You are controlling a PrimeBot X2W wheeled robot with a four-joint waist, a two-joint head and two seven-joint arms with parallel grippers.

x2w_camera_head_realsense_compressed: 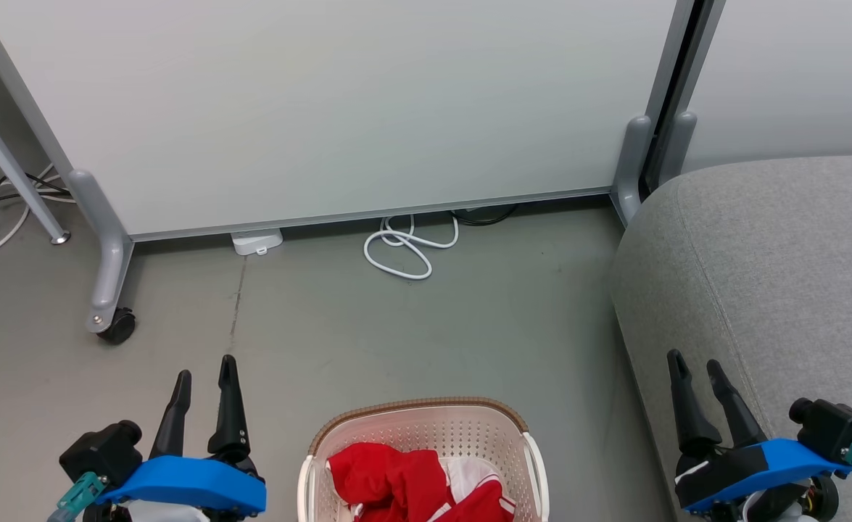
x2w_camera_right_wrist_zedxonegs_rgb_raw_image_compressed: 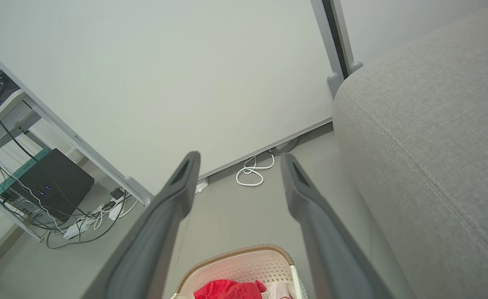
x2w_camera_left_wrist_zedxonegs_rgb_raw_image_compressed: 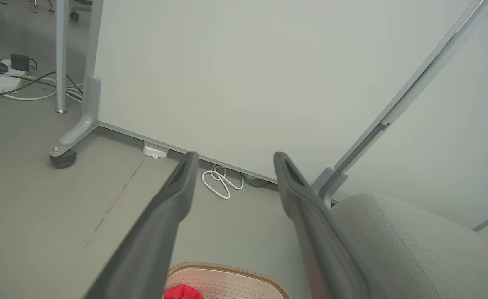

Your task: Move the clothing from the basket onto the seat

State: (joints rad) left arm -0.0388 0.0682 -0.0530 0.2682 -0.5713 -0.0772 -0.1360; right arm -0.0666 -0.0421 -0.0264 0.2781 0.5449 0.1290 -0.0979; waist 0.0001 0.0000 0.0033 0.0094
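Far left: one black caster wheel (x2w_camera_head_realsense_compressed: 117,326) sat under the grey leg of one pale partition panel (x2w_camera_head_realsense_compressed: 338,109).
Left side: one left gripper (x2w_camera_head_realsense_compressed: 206,367) hung over the floor beside the basket, its two long dark fingers spread wide and empty.
Middle: one small oval cream-white perforated plastic basket (x2w_camera_head_realsense_compressed: 418,409) with a brown woven-look rim stood on the floor.
Inside it: the soft bright red fabric clothing (x2w_camera_head_realsense_compressed: 389,475) lay bunched, seemingly two pieces, one plain red and one with white panels.
Right side: one large grey fabric-upholstered seat (x2w_camera_head_realsense_compressed: 781,254) stood near the basket.
Far right: one right gripper (x2w_camera_head_realsense_compressed: 695,360) hung over the seat's edge, its two fingers wide and empty.
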